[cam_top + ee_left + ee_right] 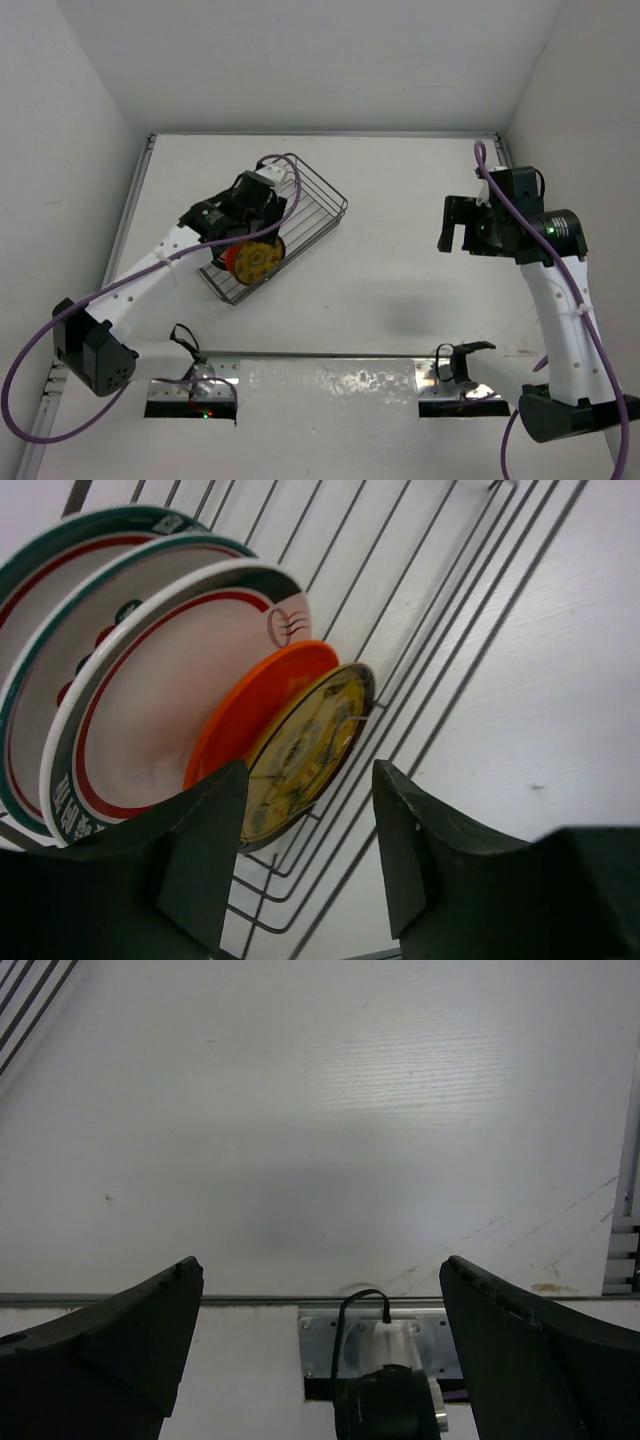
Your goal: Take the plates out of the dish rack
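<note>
Black left hand (311,780): spread part-way and pinching nothing that shows. It hangs over the near end of the dish rack, with its two fingers (200,860) on either side of the lower rim of the closest plate.
Contact: the left finger overlaps that rim in the wrist view, but I cannot tell whether it touches.
Yellow patterned plate (305,745): first in the row and closest to the left hand, standing on edge between the rack's wires.
Orange plate (255,705): plain, upright, right behind the yellow one and close against it.
White plates (170,690): three larger ones, upright behind the orange. The first has a red ring and a dark lettered rim, and the two beyond it have teal and red rims.
Dish rack (318,205): dark wire basket set at an angle on the left, far part of the desk. The plates are grouped at its near-left end.
Right hand (458,225): spread wide and holding nothing, hovering on the right side, well apart from the rack.
Desk (400,180): white, with pale walls on three sides.
</note>
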`<state>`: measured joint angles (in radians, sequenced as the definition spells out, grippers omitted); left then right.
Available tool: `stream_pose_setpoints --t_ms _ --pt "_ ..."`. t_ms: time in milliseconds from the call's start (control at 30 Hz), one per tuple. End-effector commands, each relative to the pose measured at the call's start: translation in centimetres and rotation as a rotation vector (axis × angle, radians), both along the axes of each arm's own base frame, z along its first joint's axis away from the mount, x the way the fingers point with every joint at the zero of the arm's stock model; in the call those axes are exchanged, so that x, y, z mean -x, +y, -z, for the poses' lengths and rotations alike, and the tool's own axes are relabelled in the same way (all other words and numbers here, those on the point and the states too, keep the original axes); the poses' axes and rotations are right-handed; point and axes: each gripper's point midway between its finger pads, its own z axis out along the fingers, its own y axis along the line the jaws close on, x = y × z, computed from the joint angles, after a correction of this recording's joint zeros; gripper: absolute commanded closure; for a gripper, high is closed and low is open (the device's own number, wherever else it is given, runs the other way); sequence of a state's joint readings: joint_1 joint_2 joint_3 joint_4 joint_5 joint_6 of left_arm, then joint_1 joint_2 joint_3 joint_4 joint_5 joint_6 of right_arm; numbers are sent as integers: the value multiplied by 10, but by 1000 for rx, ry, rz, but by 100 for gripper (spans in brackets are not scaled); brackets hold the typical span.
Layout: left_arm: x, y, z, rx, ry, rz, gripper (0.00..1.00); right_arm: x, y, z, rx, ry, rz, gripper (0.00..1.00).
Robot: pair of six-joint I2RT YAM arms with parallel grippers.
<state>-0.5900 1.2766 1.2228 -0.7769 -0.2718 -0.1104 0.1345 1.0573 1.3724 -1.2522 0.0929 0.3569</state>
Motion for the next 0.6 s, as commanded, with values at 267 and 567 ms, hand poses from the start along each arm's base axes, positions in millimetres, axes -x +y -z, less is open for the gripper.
stream_pose_setpoints --t_ms 267,567 --pt "-13 15 59 -135 25 -61 55 -13 5 -7 -2 -37 -36 1" --pt "-19 25 68 -205 27 -103 57 -17 9 -4 -13 -31 -54 1"
